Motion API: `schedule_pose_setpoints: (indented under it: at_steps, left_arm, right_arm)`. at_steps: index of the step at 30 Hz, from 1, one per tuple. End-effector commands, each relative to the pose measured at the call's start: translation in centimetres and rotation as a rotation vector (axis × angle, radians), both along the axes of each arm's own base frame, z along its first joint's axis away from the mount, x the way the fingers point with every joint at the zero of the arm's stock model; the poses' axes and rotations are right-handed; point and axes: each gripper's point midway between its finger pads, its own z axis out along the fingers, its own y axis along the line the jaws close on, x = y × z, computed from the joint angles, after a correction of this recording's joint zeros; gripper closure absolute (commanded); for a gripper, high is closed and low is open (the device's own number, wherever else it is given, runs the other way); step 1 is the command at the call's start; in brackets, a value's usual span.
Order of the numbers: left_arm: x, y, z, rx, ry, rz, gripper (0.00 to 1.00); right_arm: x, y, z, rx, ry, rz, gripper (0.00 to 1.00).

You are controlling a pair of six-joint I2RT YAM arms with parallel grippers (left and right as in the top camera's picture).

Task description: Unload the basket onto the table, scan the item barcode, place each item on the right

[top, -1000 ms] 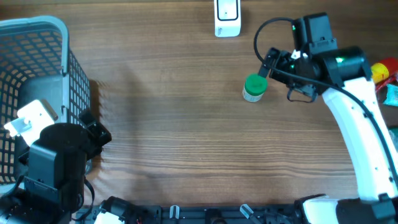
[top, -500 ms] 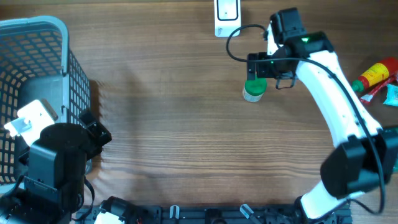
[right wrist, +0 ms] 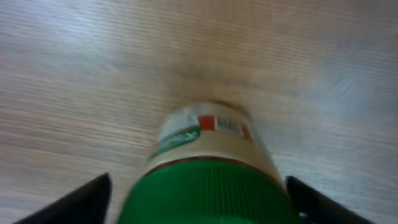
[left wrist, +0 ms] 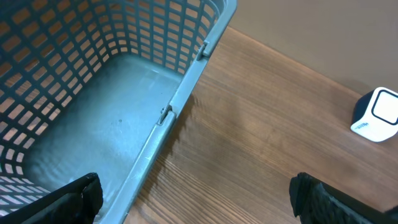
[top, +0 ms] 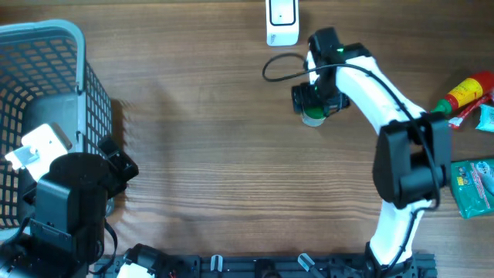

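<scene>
Across the whole view, wooden table (top: 216, 162). Far left: blue-grey mesh basket (top: 48, 32), upright. Left gripper (left wrist: 199, 199) hangs over the basket's right rim, jaws wide, nothing between them. Right arm (top: 374, 81) reaches from near right up to far centre. Right gripper (right wrist: 200, 202) sits low over the jar (right wrist: 208, 140), fingers (right wrist: 84, 200) astride the green lid; jaws wide, no pinch seen, view blurred. Jar stands upright on the table at far centre, label with a red patch facing out. White scanner (top: 282, 19) at the far edge, beyond the jar and apart from it. Red bottle (top: 465, 93) at the right edge.
</scene>
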Motion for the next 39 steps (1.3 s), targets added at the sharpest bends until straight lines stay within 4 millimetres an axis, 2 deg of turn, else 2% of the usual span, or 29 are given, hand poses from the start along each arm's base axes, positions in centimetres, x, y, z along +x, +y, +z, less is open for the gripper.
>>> schedule_pose_setpoints:
  at_steps: [1, 2, 3, 7, 9, 10, 11, 12, 13, 14, 15, 17, 19, 24, 26, 27, 28, 30, 31, 34, 36, 39]
  left_arm:
    - [0.0, 0.0, 0.3, -0.014, -0.013, 0.01, 0.0]
    - [0.0, 0.0, 0.3, -0.014, -0.013, 0.01, 0.0]
    - [0.0, 0.0, 0.3, -0.014, -0.013, 0.01, 0.0]
    - [0.0, 0.0, 0.3, -0.014, -0.013, 0.01, 0.0]
    - [0.0, 0.0, 0.3, -0.014, -0.013, 0.01, 0.0]
    - [0.0, 0.0, 0.3, -0.014, -0.013, 0.01, 0.0]
    - [0.0, 0.0, 0.3, -0.014, -0.013, 0.01, 0.0]
    - [0.0, 0.0, 0.3, -0.014, -0.013, 0.01, 0.0]
    - [0.0, 0.0, 0.3, -0.014, -0.013, 0.01, 0.0]
    - [0.0, 0.0, 0.3, -0.014, -0.013, 0.01, 0.0]
    - [0.0, 0.0, 0.3, -0.014, -0.013, 0.01, 0.0]
    - [0.0, 0.0, 0.3, -0.014, -0.013, 0.01, 0.0]
    - [0.0, 0.0, 0.3, -0.014, -0.013, 0.01, 0.0]
    - [0.0, 0.0, 0.3, -0.014, -0.013, 0.01, 0.0]
    - [0.0, 0.0, 0.3, -0.014, -0.013, 0.01, 0.0]
    - [0.0, 0.0, 0.3, -0.014, -0.013, 0.01, 0.0]
    - [0.0, 0.0, 0.3, -0.014, -0.013, 0.01, 0.0]
    - [0.0, 0.0, 0.3, -0.014, -0.013, 0.01, 0.0]
    - [0.0, 0.0, 0.3, -0.014, -0.013, 0.01, 0.0]
    - [0.0, 0.0, 0.3, -0.014, -0.013, 0.01, 0.0]
    - [0.0, 0.0, 0.3, -0.014, -0.013, 0.01, 0.0]
    - [0.0, 0.0, 0.3, -0.014, -0.013, 0.01, 0.0]
  right_arm:
    - [-0.3, -1.6, -0.7, -0.094, 0.017, -0.086, 0.25]
    - [-0.2, -2.0, -0.6, -0.115, 0.009, -0.146, 0.31]
    - [-0.2, -2.1, -0.5, -0.115, 0.009, -0.186, 0.32]
    - [-1.4, -0.9, -0.4, -0.042, 0.074, -0.468, 0.31]
    - [-2.1, 0.0, 0.2, 0.007, 0.131, -0.69, 0.31]
    - [-2.4, 0.4, 0.4, 0.024, 0.164, -0.815, 0.19]
    - [-2.9, 1.3, 0.6, 0.06, 0.219, -0.99, 0.01]
    - [-3.4, 3.9, 1.3, 0.172, 0.349, -1.181, 0.0]
    - [-2.7, 6.1, 1.9, 0.285, 0.421, -1.228, 0.0]
    - [-1.7, 7.4, 2.6, 0.372, 0.442, -1.231, 0.0]
    - [-1.3, 7.8, 2.9, 0.405, 0.443, -1.235, 0.0]
    - [-1.7, 7.4, 4.0, 0.396, 0.429, -1.245, 0.0]
    - [-2.6, 6.0, 5.6, 0.343, 0.374, -1.263, 0.0]
    - [-4.2, 2.2, 14.1, 0.352, 0.053, -1.088, 0.0]
    - [-1.5, -0.1, 17.1, 0.298, -0.25, -0.787, 0.0]
    - [-0.2, -0.2, 18.2, 0.259, -0.363, -0.563, 0.0]
    - [0.5, 0.2, 18.7, 0.242, -0.41, -0.38, 0.0]
    - [0.7, 1.3, 18.5, 0.231, -0.429, -0.136, 0.0]
    - [0.6, 1.5, 18.3, 0.231, -0.419, -0.116, 0.0]
    - [0.6, 2.7, 18.4, 0.34, -0.377, -0.255, 0.0]
    - [0.9, 3.6, 19.0, 0.405, -0.379, -0.271, 0.0]
    - [0.6, 4.0, 19.1, 0.424, -0.364, -0.262, 0.0]
